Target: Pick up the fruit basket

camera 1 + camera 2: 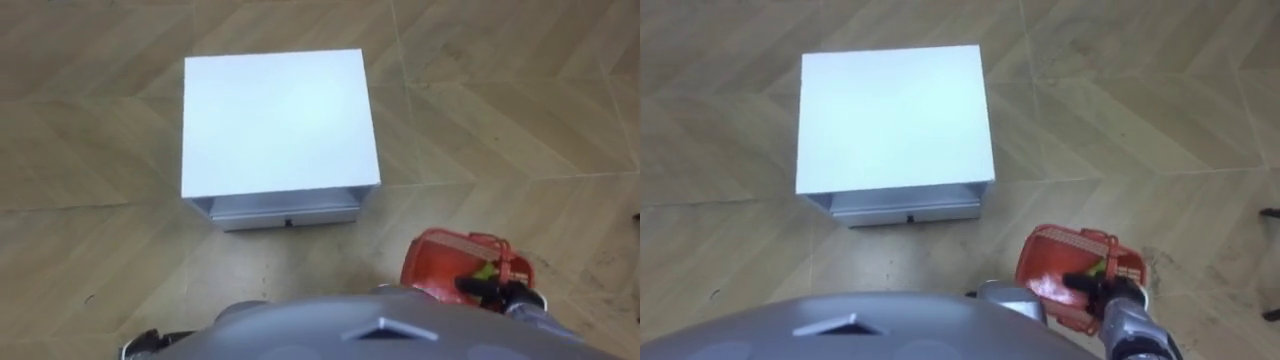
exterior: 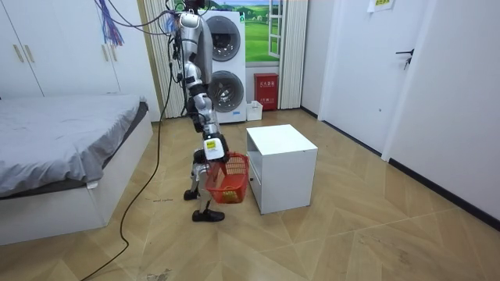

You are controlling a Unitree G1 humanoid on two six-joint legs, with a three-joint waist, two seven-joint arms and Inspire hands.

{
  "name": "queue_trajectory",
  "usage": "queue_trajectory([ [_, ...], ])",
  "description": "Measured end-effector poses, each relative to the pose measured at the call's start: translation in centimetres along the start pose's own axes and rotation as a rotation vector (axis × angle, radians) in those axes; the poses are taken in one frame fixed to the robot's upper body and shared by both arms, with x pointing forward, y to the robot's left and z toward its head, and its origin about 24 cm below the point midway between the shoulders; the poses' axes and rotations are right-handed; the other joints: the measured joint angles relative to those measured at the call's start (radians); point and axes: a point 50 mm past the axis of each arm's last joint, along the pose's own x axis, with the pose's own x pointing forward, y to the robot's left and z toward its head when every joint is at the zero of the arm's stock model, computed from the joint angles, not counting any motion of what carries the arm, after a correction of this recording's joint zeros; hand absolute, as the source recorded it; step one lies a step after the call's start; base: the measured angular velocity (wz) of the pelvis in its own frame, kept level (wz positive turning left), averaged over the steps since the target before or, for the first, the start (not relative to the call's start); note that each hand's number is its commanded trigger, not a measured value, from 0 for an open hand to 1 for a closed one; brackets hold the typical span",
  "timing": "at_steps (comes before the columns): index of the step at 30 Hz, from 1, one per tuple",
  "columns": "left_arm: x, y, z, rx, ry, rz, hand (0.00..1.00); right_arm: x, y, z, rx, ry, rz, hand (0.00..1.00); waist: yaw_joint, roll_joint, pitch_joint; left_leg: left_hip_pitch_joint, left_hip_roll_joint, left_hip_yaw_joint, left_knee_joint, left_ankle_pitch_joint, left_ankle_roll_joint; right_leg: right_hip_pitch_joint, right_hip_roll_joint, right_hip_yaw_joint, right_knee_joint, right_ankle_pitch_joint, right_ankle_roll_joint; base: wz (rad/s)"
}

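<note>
The red mesh fruit basket (image 1: 440, 262) hangs at my right side above the wooden floor, apart from the cabinet. My right hand (image 1: 492, 288) has dark fingers curled round its handle, and something yellow-green (image 1: 485, 270) shows inside by the hand. The right eye view shows the same basket (image 1: 1055, 265) and right hand (image 1: 1098, 288). From the side, the room view has me standing upright with the basket (image 2: 226, 181) hanging at knee height from the right hand (image 2: 215, 156).
A white cabinet (image 1: 275, 120) with a drawer front (image 1: 285, 212) facing me stands just ahead on the floor. In the room view a bed (image 2: 62, 148) is at the left, and stacked washing machines (image 2: 226, 70) stand behind me.
</note>
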Motion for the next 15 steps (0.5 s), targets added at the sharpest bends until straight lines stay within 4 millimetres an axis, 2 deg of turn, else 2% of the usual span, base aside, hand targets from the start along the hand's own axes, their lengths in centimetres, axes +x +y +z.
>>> queue_trajectory([
  [3,0.0,0.7,0.5,0.008,-0.016,0.006,0.0,0.0,0.3,3.4,0.025,-0.107,0.036,1.0,0.005,-0.021,-0.0004,0.0,0.002,-0.005,0.0,0.0,0.0,0.008,-0.001,-0.013,-0.002,0.0,0.0,0.16],
  [4,0.0,0.7,0.5,0.009,-0.021,0.006,0.0,0.0,0.3,4.1,0.024,-0.129,0.044,1.0,0.009,-0.021,-0.0019,-0.002,0.002,-0.005,0.001,0.0,0.0,0.008,0.0,-0.014,-0.002,0.0,0.0,0.14],
  [6,0.0,0.6,0.6,0.012,-0.021,0.001,0.0,-0.4,0.9,6.3,0.005,-0.218,0.091,1.0,0.019,-0.039,0.0001,-0.008,0.002,-0.004,0.002,0.0,0.0,0.003,-0.001,-0.015,-0.002,0.0,0.0,0.03],
  [8,0.0,0.7,0.6,0.012,-0.019,0.0,0.0,-0.9,1.3,7.6,0.001,-0.275,0.121,1.0,0.027,-0.048,-0.0034,-0.02,0.002,-0.005,0.005,0.0,0.0,-0.003,-0.001,-0.016,-0.006,0.0,0.0,0.02],
  [9,0.0,0.7,0.6,0.013,-0.018,0.001,0.0,-1.1,1.4,8.2,-0.002,-0.299,0.138,1.0,0.03,-0.055,-0.0097,-0.022,0.002,-0.006,0.005,0.0,0.0,-0.003,-0.001,-0.019,-0.01,0.001,0.001,0.07],
  [12,0.0,1.0,0.6,0.022,-0.013,0.004,0.0,-1.8,2.1,9.7,-0.033,-0.367,0.178,1.0,0.029,-0.053,-0.0166,-0.019,0.002,-0.008,0.006,0.0,0.0,0.009,-0.004,-0.038,-0.016,0.002,0.002,0.12],
  [15,0.0,1.1,0.9,0.054,-0.022,0.004,0.0,-2.6,2.9,11.4,-0.071,-0.441,0.211,1.0,0.029,-0.041,-0.0183,-0.019,0.002,-0.01,0.006,0.0,0.0,0.01,-0.005,-0.043,-0.016,0.002,0.002,0.03],
])
